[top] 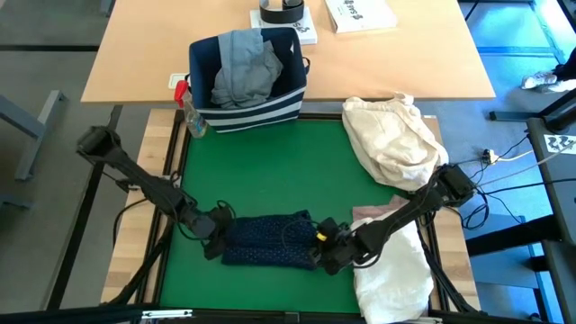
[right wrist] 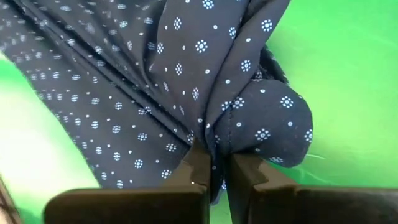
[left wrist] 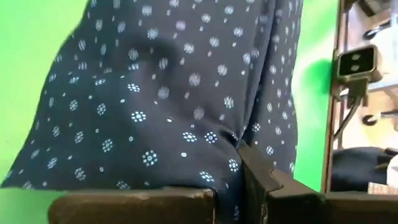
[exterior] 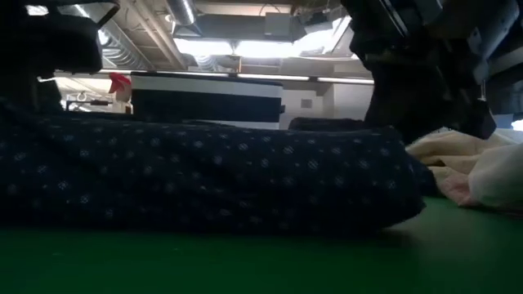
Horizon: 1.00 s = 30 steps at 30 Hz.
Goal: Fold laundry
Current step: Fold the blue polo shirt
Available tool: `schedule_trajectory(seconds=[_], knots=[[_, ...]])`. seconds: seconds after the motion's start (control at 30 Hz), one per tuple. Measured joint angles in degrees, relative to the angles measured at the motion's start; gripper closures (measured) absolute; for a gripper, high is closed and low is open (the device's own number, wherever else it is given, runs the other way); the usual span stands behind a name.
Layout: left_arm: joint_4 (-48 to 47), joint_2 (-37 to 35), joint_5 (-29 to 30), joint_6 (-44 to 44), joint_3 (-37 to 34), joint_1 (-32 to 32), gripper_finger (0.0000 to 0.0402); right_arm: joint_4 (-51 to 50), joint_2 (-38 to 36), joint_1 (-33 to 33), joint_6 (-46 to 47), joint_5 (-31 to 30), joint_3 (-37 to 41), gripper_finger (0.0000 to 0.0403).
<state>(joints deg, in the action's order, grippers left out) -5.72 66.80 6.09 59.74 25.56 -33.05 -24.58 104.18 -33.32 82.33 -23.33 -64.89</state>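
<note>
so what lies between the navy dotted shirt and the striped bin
Only bare green mat, seen in the high view; the navy dotted shirt lies near the front edge, the striped bin at the back.

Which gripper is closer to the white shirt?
Right. The right gripper holds the navy dotted shirt at its end beside the white shirt; the left gripper holds the far end.

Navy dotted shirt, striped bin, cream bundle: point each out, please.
navy dotted shirt (top: pixel 270 240): high view, middle of the folded cloth.
striped bin (top: pixel 256 110): high view, front wall.
cream bundle (top: pixel 391 135): high view, its centre.
</note>
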Motion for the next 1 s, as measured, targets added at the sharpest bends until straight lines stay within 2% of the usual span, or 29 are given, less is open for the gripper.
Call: schedule_trajectory(seconds=[0.17,0.27,0.37,0.53,0.6,0.67,0.83,0.9,1.0], knots=[[0.2,3.77,2.25,2.58,-0.09,-2.36,0.0358,-0.95,0.01,-0.06,-0.25,0.06,1.3,0.0361],[0.18,5.73,1.62,3.32,-0.09,-2.33,0.0332,-0.6,0.0,-0.05,-0.28,0.5,1.72,0.0336],[0.24,6.08,-1.27,3.21,-0.09,-1.16,0.0296,-1.13,-0.03,0.45,-0.72,0.89,1.8,0.0298],[0.15,1.12,-11.52,3.66,-0.11,2.39,0.0241,-1.57,-3.89,2.27,-8.03,10.39,1.8,0.0225],[0.05,-2.32,-13.08,5.25,-0.11,2.94,0.0226,-2.62,-6.53,2.4,-9.85,12.61,1.77,0.0203],[0.01,-5.84,-11.82,7.34,-0.11,2.98,0.0217,-4.89,-9.33,2.33,-10.59,13.03,1.77,0.0184],[-1.95,-11.37,-4.11,10.95,-0.11,2.12,0.0212,-7.43,-13.75,2.34,-8.3,13.07,1.77,0.0145],[-2.44,-12.23,-3.1,11.99,-0.11,1.84,0.0212,-6.84,-13.9,2.34,-6.27,13.0,1.77,0.0128],[-1.36,-13.43,-2.91,12.96,-0.11,1.82,0.0212,-4.46,-12.91,2.15,-1.66,9.49,2.23,0.0106]])
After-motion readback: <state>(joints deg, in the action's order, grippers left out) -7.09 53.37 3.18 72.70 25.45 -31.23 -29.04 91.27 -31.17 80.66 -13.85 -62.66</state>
